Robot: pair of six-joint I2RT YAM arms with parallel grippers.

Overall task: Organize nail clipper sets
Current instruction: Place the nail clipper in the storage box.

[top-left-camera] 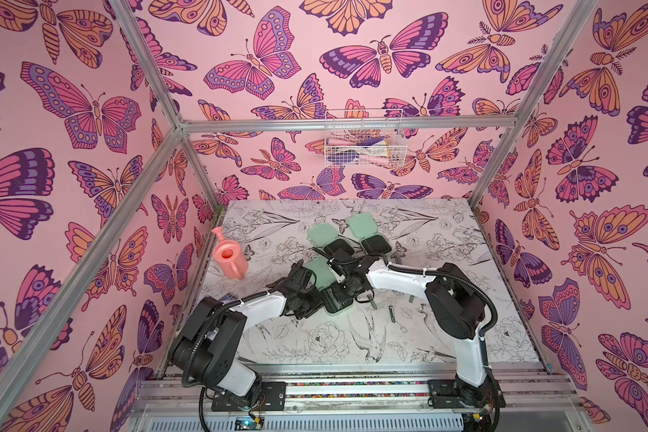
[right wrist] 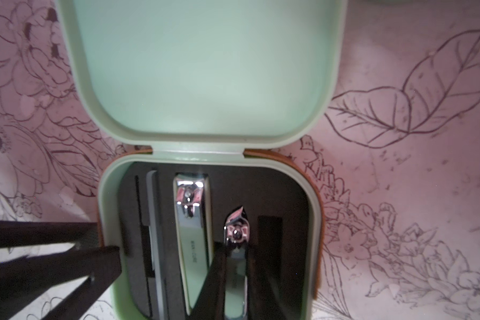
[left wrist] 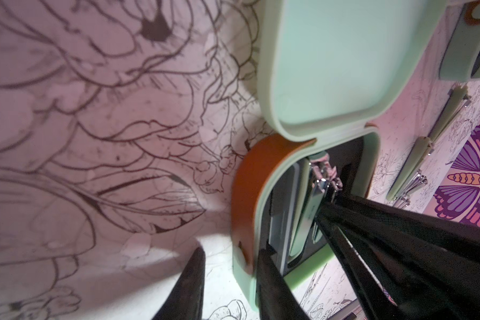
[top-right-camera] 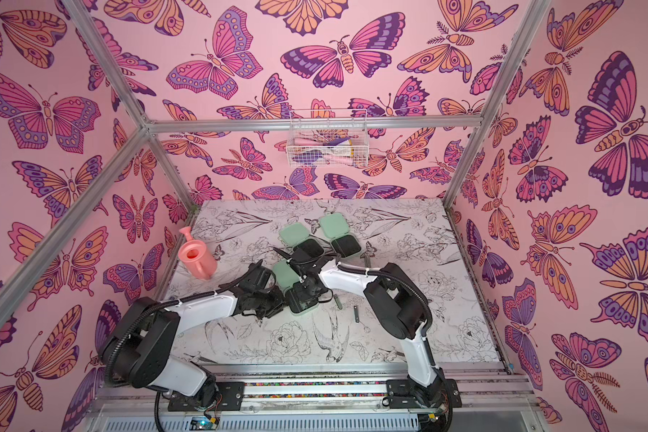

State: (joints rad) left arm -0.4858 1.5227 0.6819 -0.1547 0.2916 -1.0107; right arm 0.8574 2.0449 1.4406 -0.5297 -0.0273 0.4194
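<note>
We've got the right gripper pinched tight on the small clipper, down inside the near case, which lies open mid-table. The left gripper clamps that case's side wall. The big clipper sits in its slot alongside. Behind, the back-left case and back-right case lie open too.

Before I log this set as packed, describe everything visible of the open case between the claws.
Mint-green case, rounded-square, plastic-looking, lying open on the floral table; brown band round the base, black insert inside. It holds a grey file and a large clipper. The left claw pinches its side wall; the right claw is shut on a smaller clipper inside.
</note>
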